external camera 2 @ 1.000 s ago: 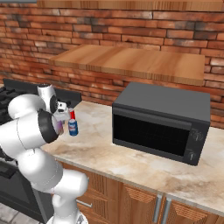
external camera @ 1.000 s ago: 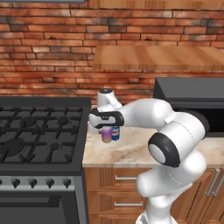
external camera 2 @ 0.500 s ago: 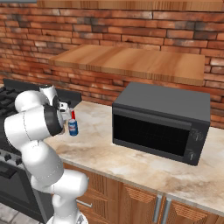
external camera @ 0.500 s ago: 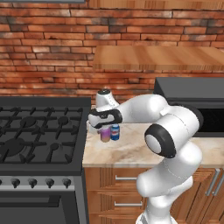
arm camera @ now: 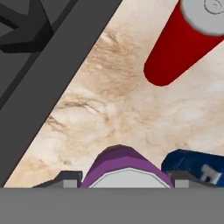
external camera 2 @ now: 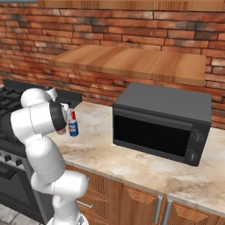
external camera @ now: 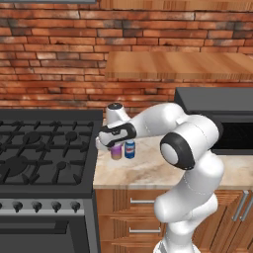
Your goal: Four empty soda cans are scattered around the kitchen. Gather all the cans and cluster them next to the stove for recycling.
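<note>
Now, from my left base view, the stove (external camera: 44, 153) sits far left, black grates up against the marble table (external camera: 143, 173). Just right of its edge my gripper (external camera: 107, 146) hangs low over the table, and a purple can (external camera: 116, 151) stands right under it. From the hand view that purple can (arm camera: 127, 168) sits between my two finger tips (arm camera: 65, 178), so the gripper looks closed around it at part width, though I cannot tell whether the pads are truly touching. Just beside it, to the right, stands a blue can (external camera: 130, 149). Further along in the hand view, a red can (arm camera: 183, 41) with a silver top stands on the marble, apart from the other two. Far right, the dark microwave (external camera 2: 162, 123) rests on the table.
</note>
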Available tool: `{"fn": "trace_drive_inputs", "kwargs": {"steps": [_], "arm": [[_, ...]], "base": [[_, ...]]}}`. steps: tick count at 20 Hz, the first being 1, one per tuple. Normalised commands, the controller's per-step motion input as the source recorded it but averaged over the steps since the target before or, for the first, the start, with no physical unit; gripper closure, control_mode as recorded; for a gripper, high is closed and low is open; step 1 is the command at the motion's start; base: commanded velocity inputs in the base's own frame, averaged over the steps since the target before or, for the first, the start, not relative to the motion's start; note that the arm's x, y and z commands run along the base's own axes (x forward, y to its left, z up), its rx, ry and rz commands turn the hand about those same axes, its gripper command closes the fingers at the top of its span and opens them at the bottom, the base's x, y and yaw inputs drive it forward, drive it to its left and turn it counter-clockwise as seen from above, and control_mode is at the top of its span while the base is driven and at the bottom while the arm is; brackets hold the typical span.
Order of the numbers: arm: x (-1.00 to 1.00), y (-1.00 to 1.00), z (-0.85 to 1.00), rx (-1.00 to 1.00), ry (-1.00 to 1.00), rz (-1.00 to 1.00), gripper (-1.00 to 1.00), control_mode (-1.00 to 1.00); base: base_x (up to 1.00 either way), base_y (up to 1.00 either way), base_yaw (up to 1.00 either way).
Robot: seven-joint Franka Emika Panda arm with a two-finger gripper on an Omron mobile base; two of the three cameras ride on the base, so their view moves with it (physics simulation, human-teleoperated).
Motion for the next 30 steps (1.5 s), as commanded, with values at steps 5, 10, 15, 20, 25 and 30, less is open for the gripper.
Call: {"fn": "trace_drive_inputs", "kwargs": {"steps": [5,10,15,20,25,30], "arm": [[0.24,0.03,0.00,0.00,0.00,0.00,1.00,-1.00],[0.26,0.03,-0.07,0.00,0.00,0.00,1.00,-1.00],[0.19,0.09,-0.18,0.00,0.00,0.00,1.00,-1.00],[0.14,0.08,-0.21,0.00,0.00,0.00,1.00,-1.00],[0.16,0.03,-0.21,0.00,0.00,0.00,1.00,-1.00],[0.09,0.03,-0.16,0.00,0.00,0.00,1.00,-1.00]], "base": [[0.00,0.00,0.00],[0.00,0.00,0.00],[0.00,0.00,0.00],[0.00,0.00,0.00],[0.00,0.00,0.00],[0.00,0.00,0.00]]}}
